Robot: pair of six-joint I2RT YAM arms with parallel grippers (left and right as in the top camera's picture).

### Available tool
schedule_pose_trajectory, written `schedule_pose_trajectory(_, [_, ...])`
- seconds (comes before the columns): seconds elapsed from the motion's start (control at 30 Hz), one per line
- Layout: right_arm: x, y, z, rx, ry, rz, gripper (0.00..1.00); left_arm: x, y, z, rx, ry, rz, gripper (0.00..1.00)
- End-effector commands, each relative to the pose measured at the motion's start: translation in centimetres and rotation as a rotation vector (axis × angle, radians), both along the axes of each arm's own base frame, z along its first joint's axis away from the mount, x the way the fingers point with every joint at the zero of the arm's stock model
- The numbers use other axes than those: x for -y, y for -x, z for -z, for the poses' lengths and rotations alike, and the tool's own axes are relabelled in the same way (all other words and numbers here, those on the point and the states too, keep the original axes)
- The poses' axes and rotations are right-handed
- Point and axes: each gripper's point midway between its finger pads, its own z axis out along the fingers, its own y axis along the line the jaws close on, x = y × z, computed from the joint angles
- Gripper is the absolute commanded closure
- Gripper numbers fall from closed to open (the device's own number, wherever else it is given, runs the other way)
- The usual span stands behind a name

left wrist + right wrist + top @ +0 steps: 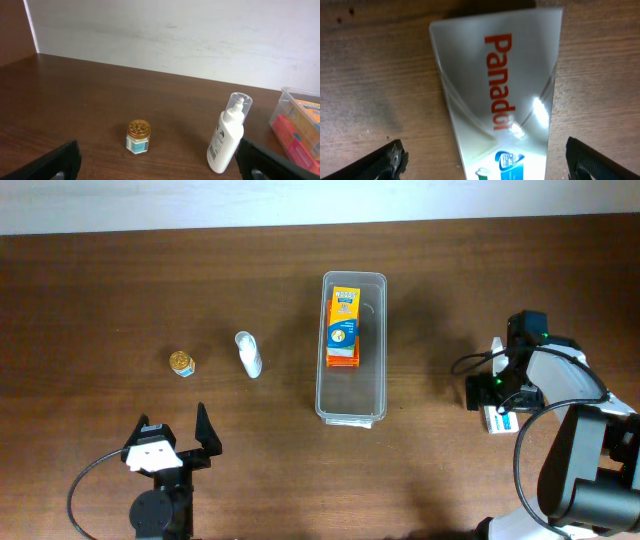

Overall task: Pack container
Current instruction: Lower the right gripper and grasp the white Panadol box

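Well, my left gripper [172, 436] and right gripper [486, 161] gape wide, the right above a Panadol box [495, 75]. The clear, round-cornered container [352, 395] sits central on the table [90, 290], an orange box [343, 327] inside.

Left gripper [172, 420], right gripper [482, 156] (both wide)

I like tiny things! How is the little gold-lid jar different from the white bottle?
The jar is short and squat; the white bottle is taller and slimmer. The jar's lid is gold; the bottle's cap is clear. Both sit on the table, outside the container.
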Motion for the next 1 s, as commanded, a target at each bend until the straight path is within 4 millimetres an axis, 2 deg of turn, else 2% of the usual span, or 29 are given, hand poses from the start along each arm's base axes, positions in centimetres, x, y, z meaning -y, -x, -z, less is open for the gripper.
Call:
schedule_pose_trajectory(0.0, [-0.1, 0.2, 0.9, -0.016, -0.01, 0.017, 0.05, -0.3, 0.0, 0.0, -0.001, -0.017, -0.013, 0.01])
schedule_pose_trajectory(0.3, [-0.3, 0.4, 2.5, -0.058, -0.028, -0.013, 0.05, -0.3, 0.0, 0.0, -0.001, -0.017, -0.013, 0.01])
schedule_pose_trajectory(0.53, [-0.2, 0.0, 2.6, -0.043, -0.025, -0.012, 0.06, -0.3, 0.0, 0.0, 0.0, -0.017, -0.013, 0.01])
schedule_pose_trajectory(0.6, [-0.2, -0.1, 2.6, -0.038, -0.023, -0.012, 0.12, -0.3, 0.0, 0.0, -0.001, -0.017, -0.013, 0.01])
schedule_pose_trajectory(0.7, [-0.1, -0.3, 2.6, -0.031, -0.021, -0.012, 0.35, -0.3, 0.0, 0.0, -0.001, -0.017, -0.013, 0.01])
schedule_pose_trajectory(0.73, [-0.1, -0.3, 2.6, -0.028, -0.021, -0.012, 0.39, -0.3, 0.0, 0.0, -0.001, -0.017, -0.013, 0.01])
schedule_pose_trajectory(0.97, [-0.1, -0.4, 2.6, -0.023, -0.02, -0.012, 0.43, -0.3, 0.0, 0.0, -0.001, -0.017, -0.013, 0.01])
